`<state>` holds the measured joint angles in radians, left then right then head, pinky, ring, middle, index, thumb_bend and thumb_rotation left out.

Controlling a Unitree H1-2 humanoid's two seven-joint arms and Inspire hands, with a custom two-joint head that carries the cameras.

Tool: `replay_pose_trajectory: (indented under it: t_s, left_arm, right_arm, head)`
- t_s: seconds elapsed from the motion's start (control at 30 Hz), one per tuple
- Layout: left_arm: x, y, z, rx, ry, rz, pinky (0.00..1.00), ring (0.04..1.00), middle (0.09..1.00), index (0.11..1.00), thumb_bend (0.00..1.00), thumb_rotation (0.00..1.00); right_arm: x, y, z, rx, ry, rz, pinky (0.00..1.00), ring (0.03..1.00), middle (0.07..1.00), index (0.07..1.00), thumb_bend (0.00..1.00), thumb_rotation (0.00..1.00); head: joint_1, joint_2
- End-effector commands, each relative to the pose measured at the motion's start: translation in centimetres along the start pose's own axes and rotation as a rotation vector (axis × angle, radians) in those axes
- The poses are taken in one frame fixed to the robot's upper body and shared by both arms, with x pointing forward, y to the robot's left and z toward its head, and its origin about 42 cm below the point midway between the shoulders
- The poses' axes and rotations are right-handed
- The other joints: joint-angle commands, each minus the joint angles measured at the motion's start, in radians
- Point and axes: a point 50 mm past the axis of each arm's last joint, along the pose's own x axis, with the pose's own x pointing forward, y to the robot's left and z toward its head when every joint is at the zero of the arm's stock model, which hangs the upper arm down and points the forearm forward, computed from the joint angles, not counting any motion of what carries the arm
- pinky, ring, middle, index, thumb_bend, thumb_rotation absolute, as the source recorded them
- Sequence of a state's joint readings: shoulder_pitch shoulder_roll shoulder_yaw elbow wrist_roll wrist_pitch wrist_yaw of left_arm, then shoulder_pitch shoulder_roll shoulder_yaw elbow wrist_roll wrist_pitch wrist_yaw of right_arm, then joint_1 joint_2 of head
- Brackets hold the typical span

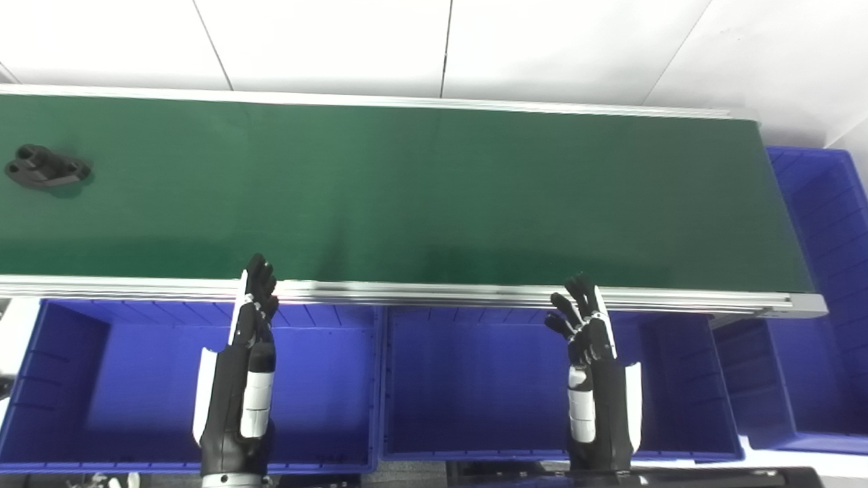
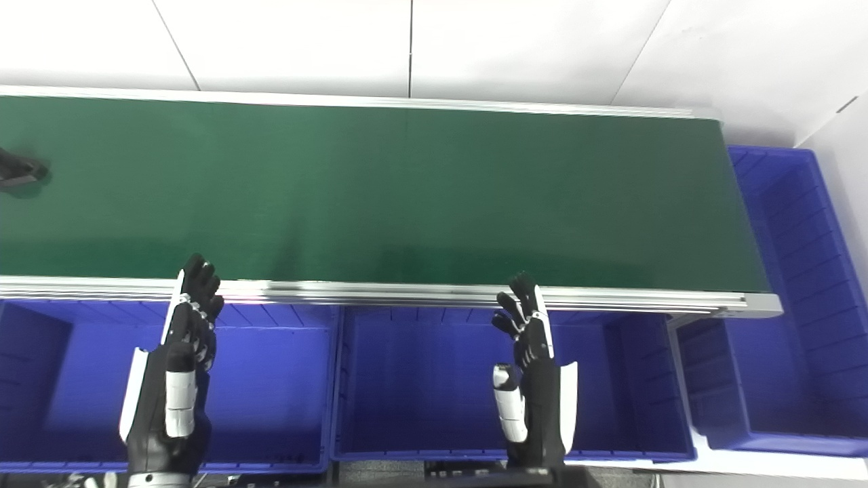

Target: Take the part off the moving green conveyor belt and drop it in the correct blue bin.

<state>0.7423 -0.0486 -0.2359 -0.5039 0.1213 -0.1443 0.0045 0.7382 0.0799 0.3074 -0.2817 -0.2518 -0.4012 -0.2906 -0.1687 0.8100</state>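
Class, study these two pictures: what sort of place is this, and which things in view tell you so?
Probably a parts-sorting station in a factory or test lab. A long green conveyor belt carries a black part, blue bins line its near edge, and the left hand and right hand wait open.

An industrial sorting station, likely a factory floor or automation test lab. A long green conveyor belt (image 1: 407, 190) framed by aluminium side rails (image 1: 420, 293) runs across a bare room with white panelled walls. Blue plastic parts bins (image 1: 475, 379) line the near side of the belt, with another blue bin (image 1: 824, 224) at its far right end. A black machined part (image 1: 46, 166) lies on the belt at the left, the sort of component handled on a production line.
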Motion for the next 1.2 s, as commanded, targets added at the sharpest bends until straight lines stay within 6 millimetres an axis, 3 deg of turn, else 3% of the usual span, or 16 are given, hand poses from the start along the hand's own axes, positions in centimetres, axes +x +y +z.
replay_pose_trajectory:
  t_s: [0.0, 1.17]
  left_arm:
    - [0.16, 0.06, 0.75, 0.012, -0.037, 0.013, 1.00, 1.000, 1.000, 1.000, 0.58, 1.00]
    - [0.50, 0.11, 0.32, 0.029, -0.028, -0.007, 1.00, 1.000, 1.000, 1.000, 0.58, 1.00]
  right_arm:
    - [-0.65, 3.06, 1.55, 0.100, -0.008, -0.013, 0.82, 0.883, 0.933, 0.958, 0.78, 1.00]
    - [-0.17, 2.32, 1.06, 0.087, 0.032, 0.076, 0.86, 0.905, 0.958, 0.964, 0.75, 1.00]
  head:
    - [0.002, 0.000]
    - [-0.001, -0.021]
